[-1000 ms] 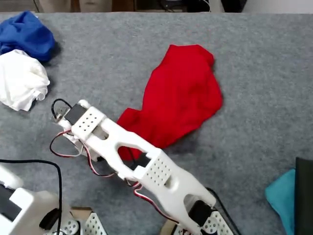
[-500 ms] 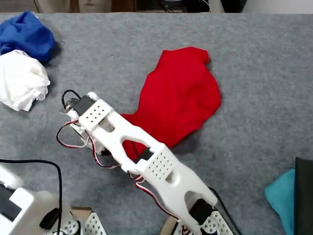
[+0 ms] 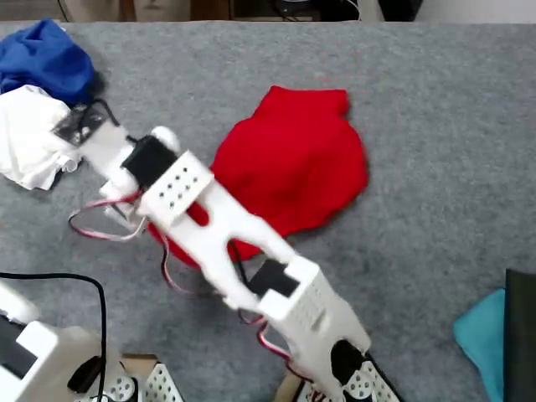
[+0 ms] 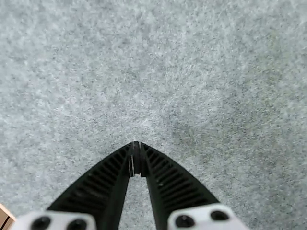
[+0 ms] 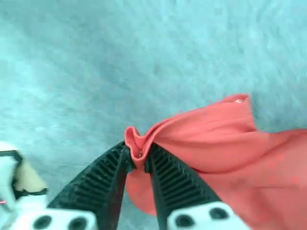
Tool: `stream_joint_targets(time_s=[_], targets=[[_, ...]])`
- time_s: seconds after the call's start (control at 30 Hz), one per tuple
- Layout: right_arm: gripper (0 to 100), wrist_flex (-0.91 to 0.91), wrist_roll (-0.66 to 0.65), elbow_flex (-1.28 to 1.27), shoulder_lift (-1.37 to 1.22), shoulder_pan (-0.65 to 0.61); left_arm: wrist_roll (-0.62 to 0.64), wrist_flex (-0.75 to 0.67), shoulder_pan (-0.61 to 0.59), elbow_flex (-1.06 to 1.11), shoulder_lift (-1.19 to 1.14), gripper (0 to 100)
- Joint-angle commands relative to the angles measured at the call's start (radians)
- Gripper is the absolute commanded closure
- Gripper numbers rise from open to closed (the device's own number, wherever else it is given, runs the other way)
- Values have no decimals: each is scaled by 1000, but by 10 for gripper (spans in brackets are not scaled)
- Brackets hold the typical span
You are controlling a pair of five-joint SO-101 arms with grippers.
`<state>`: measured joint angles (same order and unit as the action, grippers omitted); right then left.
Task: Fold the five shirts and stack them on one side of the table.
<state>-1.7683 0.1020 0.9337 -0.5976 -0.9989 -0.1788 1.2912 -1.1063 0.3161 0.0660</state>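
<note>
The red shirt (image 3: 293, 159) lies crumpled in the middle of the grey table, and its near-left edge runs under the right arm (image 3: 209, 218). In the right wrist view my right gripper (image 5: 139, 157) is shut on a pinched fold of the red shirt (image 5: 206, 143), held a little above the felt. A blue shirt (image 3: 42, 59) and a white shirt (image 3: 33, 138) sit bunched at the far left corner. A teal shirt (image 3: 481, 335) shows at the near right edge. My left gripper (image 4: 135, 160) is shut on nothing, over bare grey felt.
The right arm stretches diagonally from the near centre toward the white shirt, covering part of the table. A dark object (image 3: 521, 335) stands at the near right edge beside the teal shirt. The left arm's base (image 3: 33, 352) sits at the near left corner.
The right arm has swung toward the far left and risen, pulling the red shirt's edge with it. The shirt has slid left and bunched up.
</note>
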Motion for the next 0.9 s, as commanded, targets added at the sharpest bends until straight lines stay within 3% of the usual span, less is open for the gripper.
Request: stream_joint_targets(time_s=[0.0,0.17,0.37,0.57,0.7,0.87], targets=[[994,-12,0,77,136,-97,-5,8,-12,-48,36,981],[994,11,0,254,228,-179,-9,8,-64,-48,38,981],[994,101,-2,550,309,-177,-9,8,-135,-48,38,981],[994,157,-124,685,406,-174,-9,77,-147,-74,38,981],[994,83,-127,682,463,-74,-9,213,-112,-158,36,981],[994,-15,-126,684,486,163,-6,322,-44,-252,36,981]])
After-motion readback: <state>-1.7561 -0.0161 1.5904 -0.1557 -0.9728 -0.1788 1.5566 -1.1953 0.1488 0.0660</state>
